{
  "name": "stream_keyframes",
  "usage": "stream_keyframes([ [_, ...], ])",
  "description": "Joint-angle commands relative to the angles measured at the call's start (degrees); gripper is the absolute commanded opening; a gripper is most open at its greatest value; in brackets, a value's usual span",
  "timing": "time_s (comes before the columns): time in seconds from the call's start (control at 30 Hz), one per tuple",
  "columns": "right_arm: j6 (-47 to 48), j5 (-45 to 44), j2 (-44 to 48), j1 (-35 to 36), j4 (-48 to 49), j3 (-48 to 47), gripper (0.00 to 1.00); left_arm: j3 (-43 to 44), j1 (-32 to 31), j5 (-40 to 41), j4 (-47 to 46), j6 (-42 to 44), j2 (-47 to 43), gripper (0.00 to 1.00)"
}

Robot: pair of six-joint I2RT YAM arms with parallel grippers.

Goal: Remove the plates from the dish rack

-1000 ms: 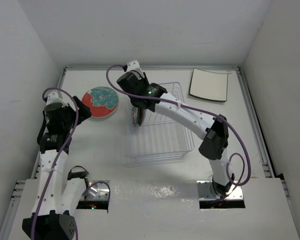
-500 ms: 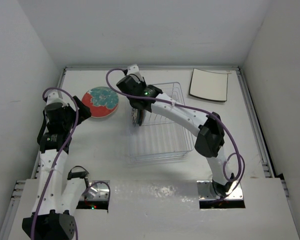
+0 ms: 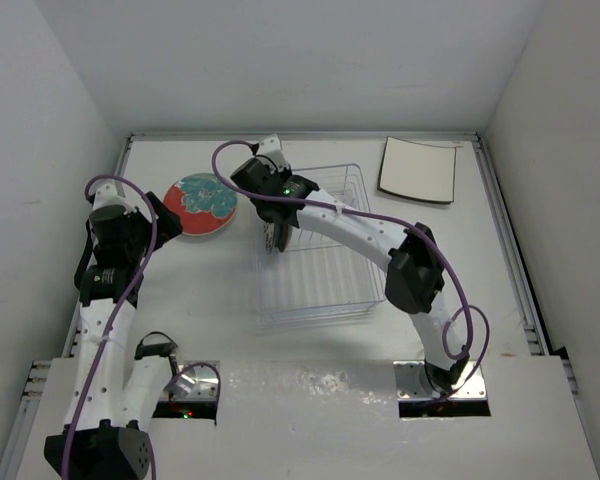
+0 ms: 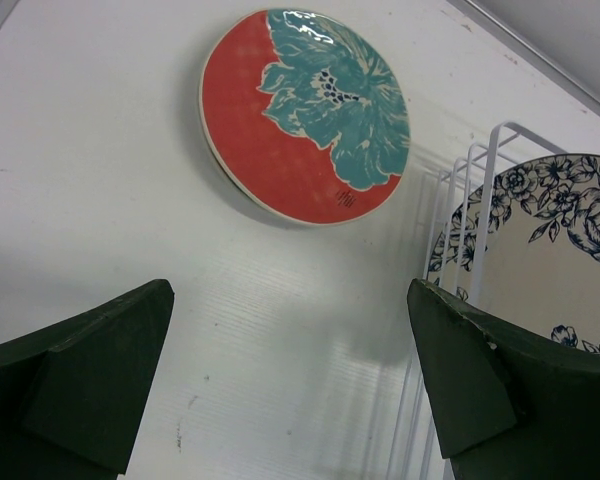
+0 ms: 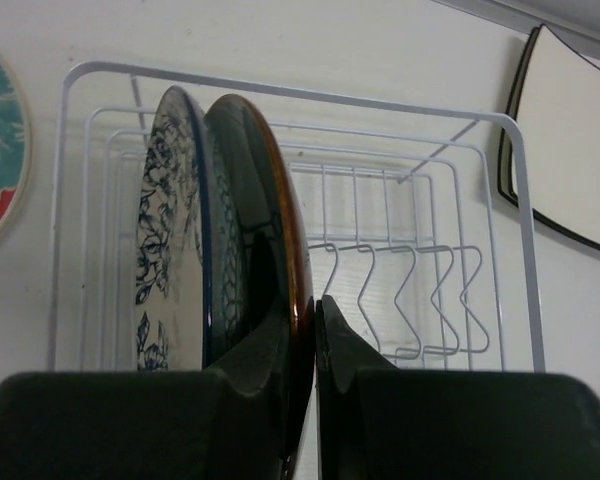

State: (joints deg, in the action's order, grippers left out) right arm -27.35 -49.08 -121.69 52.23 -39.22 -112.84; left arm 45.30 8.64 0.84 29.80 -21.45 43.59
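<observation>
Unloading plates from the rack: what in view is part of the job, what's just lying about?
Job: dish rack; floral plate and dark teal plate standing in it; red-and-teal plate and square white plate on the table.
Lying about: no stray item visible; just the arms' purple cables.

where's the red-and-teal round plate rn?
Top view: the round red-and-teal patterned plate lies flat on the table, left of the white wire dish rack.

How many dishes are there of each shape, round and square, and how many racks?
Round plates: 3 (red-and-teal plate on the table, white floral plate and dark teal plate upright in the dish rack)
Square plates: 1 seen (square white plate on the table)
Dish racks: 1
Total: 5 things
</observation>
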Motion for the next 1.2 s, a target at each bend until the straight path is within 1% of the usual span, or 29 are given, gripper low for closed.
stream_keyframes([
  [0.0,-2.26,-1.63,0.75,-0.37,0.99,1.04,0.05,0.05,-0.47,0.48,-1.85,0.62,-0.79,1.00],
  [0.07,-2.44,-2.77,1.71,-0.37,1.16,1.04,0.04,0.14,-0.56,0.56,-1.76,0.62,-0.79,1.00],
  [0.1,-2.70,-3.30,1.89,-0.37,1.17,0.87,0.00,0.14,-0.47,0.56,-1.76,0.62,-0.79,1.00],
  [0.33,-1.74,-6.20,2.33,-0.37,-0.06,-3.17,0.00,0.05,-0.56,0.74,-1.76,0.53,-0.79,1.00],
  [0.57,1.86,-11.21,1.01,-0.28,-2.70,-11.26,0.00,0.05,-0.56,1.00,-1.68,0.45,-0.70,1.00],
  [0.73,4.94,-15.16,4.00,-0.28,-2.18,-9.87,0.00,0.05,-0.56,1.09,-1.68,0.45,-0.35,1.00],
  [0.87,6.87,-16.13,6.64,-0.37,-1.03,-8.19,0.00,0.05,-0.47,1.09,-1.68,0.36,-0.26,1.00],
  [1.17,10.91,-18.68,10.94,-0.37,0.28,-8.10,0.00,0.05,-0.56,1.36,-1.59,0.27,0.09,1.00],
])
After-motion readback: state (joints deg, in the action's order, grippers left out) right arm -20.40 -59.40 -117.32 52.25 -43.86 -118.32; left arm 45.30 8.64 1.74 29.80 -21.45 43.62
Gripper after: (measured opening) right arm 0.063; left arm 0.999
